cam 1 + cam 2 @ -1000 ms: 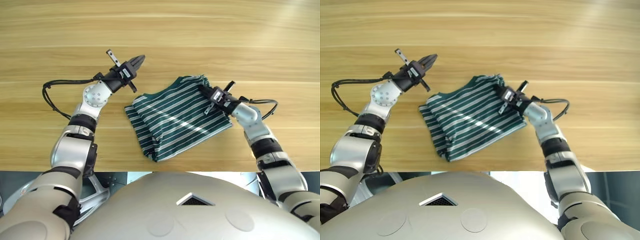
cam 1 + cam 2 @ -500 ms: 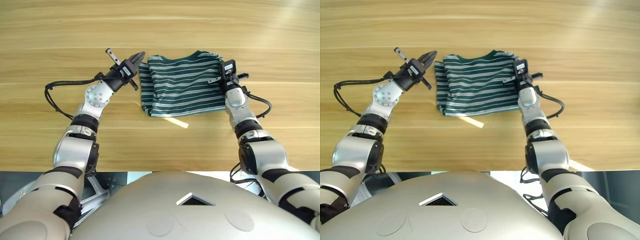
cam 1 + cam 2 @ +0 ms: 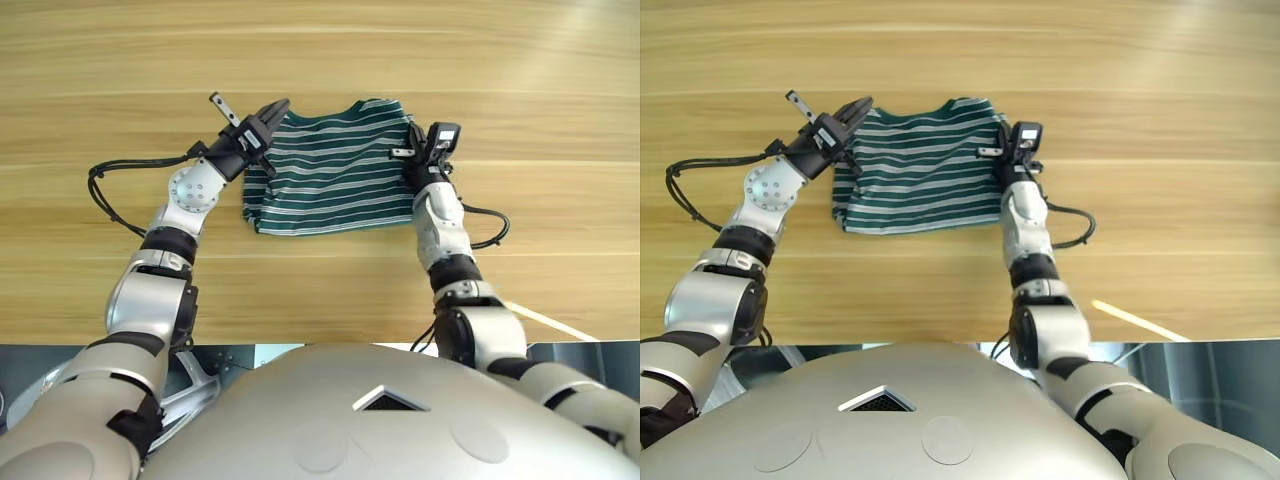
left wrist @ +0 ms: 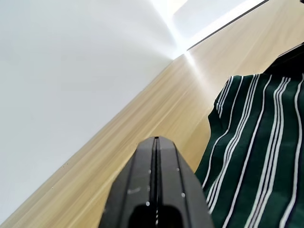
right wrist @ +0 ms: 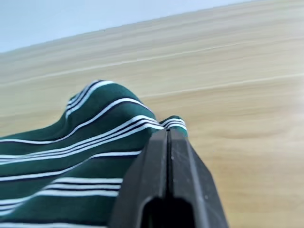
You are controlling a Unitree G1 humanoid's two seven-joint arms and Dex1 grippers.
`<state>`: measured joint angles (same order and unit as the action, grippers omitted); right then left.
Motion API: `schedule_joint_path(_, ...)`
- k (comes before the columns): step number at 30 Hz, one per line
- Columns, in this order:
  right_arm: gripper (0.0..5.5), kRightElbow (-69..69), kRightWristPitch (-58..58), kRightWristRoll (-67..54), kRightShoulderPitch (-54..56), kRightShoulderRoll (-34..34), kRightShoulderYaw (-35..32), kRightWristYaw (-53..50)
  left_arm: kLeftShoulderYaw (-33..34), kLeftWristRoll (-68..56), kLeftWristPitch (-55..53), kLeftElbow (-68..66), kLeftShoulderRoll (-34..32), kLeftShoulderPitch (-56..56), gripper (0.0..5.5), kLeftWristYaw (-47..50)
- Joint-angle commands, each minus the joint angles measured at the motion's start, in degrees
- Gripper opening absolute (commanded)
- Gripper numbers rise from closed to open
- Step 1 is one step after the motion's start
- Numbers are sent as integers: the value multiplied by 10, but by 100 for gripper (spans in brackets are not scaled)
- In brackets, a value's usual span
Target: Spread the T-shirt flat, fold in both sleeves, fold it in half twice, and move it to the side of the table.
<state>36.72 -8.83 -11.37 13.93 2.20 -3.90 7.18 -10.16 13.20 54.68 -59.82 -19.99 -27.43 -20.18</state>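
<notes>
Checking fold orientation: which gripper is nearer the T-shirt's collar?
Left. The right gripper holds the T-shirt at its right edge; the left gripper is at the far-left corner, close to the collar.

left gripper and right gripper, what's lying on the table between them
The folded striped T-shirt fills the stretch between the left gripper and the right gripper, as the left eye view shows. Each gripper sits at one of its side edges.

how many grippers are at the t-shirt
2. The left gripper sits at the far left corner of the folded T-shirt; the right gripper is at its right edge.
</notes>
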Motion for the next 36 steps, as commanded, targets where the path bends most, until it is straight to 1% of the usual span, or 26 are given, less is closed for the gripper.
schedule_joint_path(1, 2, -256, 173, -52, -119, 2, 9, -7, 6, -8, 6, 7, -4, -15, 0, -2)
schedule_joint_path(3, 2, -305, 155, -16, -97, -36, 2, -10, 7, -18, 18, 18, -4, -10, 0, -12)
schedule_joint_path(5, 2, -317, 124, 31, -70, -77, -3, -14, 2, -33, 36, 34, -3, 0, 0, -36)
schedule_joint_path(8, 2, -293, 77, 97, -26, -132, 0, -21, -27, -117, 66, 106, -3, 43, 0, -133)
schedule_joint_path(9, 2, -281, 63, 118, -15, -145, 9, -19, -51, -172, 59, 161, -11, 70, 0, -185)
schedule_joint_path(11, 2, -248, 32, 169, 8, -167, 36, -22, -117, -267, 37, 296, -54, 134, 0, -277)
schedule_joint_path(13, 2, -216, 7, 215, 24, -181, 61, -31, -155, -304, 14, 383, -94, 172, 0, -336)
schedule_joint_path(16, 2, -170, -31, 288, 46, -197, 104, -51, -169, -263, -6, 426, -138, 189, 0, -375)
schedule_joint_path(18, 2, -138, -51, 322, 64, -201, 127, -62, -171, -222, -13, 430, -162, 191, 0, -390)
schedule_joint_path(23, 2, -83, -77, 367, 87, -199, 158, -85, -168, -128, -20, 416, -190, 179, 0, -393)
schedule_joint_path(26, 2, -48, -86, 415, 101, -201, 192, -107, -162, -60, -16, 383, -187, 163, 0, -367)
schedule_joint_path(29, 2, 6, -82, 473, 126, -204, 236, -131, -165, 34, -15, 338, -186, 136, 0, -327)
schedule_joint_path(32, 2, 48, -80, 495, 148, -201, 260, -126, -178, 128, -9, 300, -189, 113, 0, -281)
schedule_joint_path(36, 2, 92, -82, 512, 172, -193, 290, -115, -193, 163, 0, 281, -193, 102, 0, -257)
